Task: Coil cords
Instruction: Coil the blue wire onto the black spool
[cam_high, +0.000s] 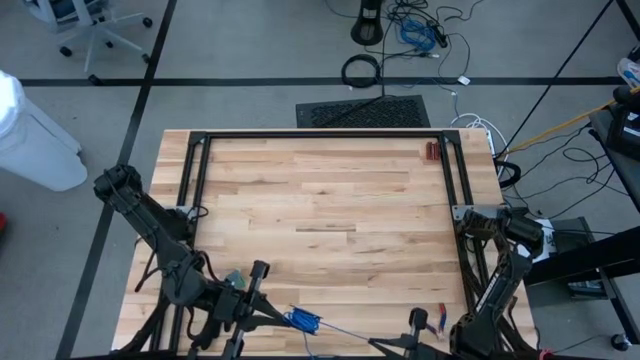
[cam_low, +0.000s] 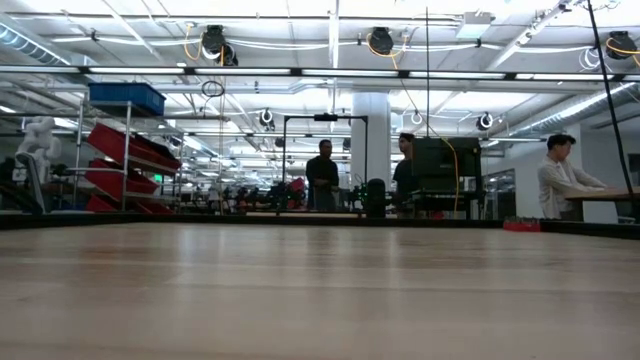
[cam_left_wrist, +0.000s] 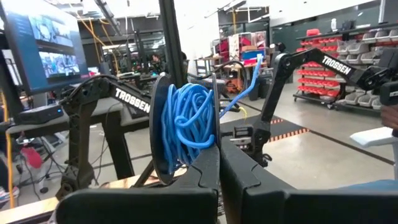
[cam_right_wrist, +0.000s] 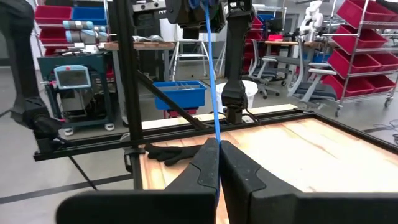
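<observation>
Both arms are working at the near edge of the table (cam_high: 320, 200). The left gripper (cam_left_wrist: 219, 171) is clamped on a dark spool with a bundle of blue cord (cam_left_wrist: 189, 121) wound round it; the bundle is sitting right at its fingertips, on the side facing the right arm. In the high view that same bundle (cam_high: 303, 321) is showing just beside the left gripper (cam_high: 262, 308).

A single strand is running taut from the bundle to the right gripper (cam_right_wrist: 217, 163), which is pinching it between closed fingers. The right gripper (cam_high: 418, 322) is sitting well apart from the left one.

Progress, as a judgement: most of the cord is looking already wound, and one straight run between the two grippers is left to take up. The free end past the right gripper is not showing.
</observation>
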